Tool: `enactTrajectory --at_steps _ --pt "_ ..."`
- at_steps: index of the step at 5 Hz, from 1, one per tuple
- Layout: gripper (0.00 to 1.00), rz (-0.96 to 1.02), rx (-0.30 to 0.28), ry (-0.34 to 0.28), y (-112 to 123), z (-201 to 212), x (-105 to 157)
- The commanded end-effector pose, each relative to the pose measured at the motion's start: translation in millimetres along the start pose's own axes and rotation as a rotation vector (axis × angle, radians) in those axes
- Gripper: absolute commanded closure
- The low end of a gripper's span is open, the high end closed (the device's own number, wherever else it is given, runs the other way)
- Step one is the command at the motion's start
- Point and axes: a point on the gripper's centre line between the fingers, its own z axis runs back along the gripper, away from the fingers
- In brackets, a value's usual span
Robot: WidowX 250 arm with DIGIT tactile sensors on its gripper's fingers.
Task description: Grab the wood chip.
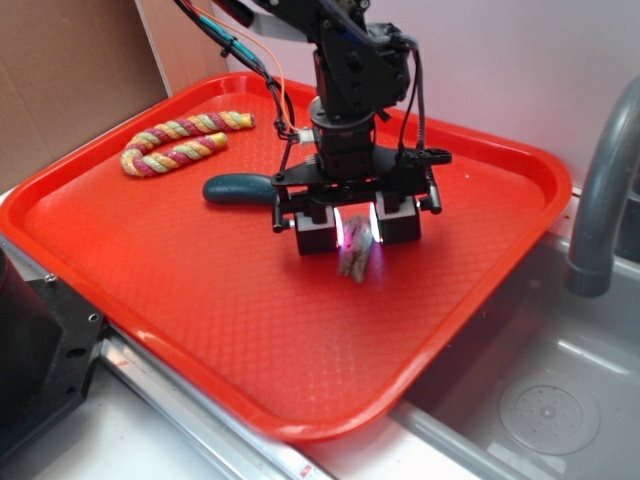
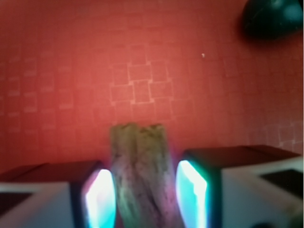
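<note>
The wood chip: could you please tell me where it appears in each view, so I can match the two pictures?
Exterior: the wood chip sits just right of centre, between the gripper fingers, over the red tray.
Wrist: the wood chip fills the bottom centre, between the two glowing pads.
Shared landmark: the dark oval, left of the gripper in the exterior view, top right corner in the wrist view.

wood chip (image 2: 142, 175) between hand (image 2: 145, 197) pads
</note>
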Motion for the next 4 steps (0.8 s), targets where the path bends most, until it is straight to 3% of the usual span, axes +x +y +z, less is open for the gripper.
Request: enactTrajectory --at_steps 1,3,4 --pt "1.00 -0.006 0.011 -0.003 7 8 4" --pt "1.00 -0.329 -0.046 -0.029 27 93 38" --pt "1.00 -0.556 -0.075 0.053 39 124 49"
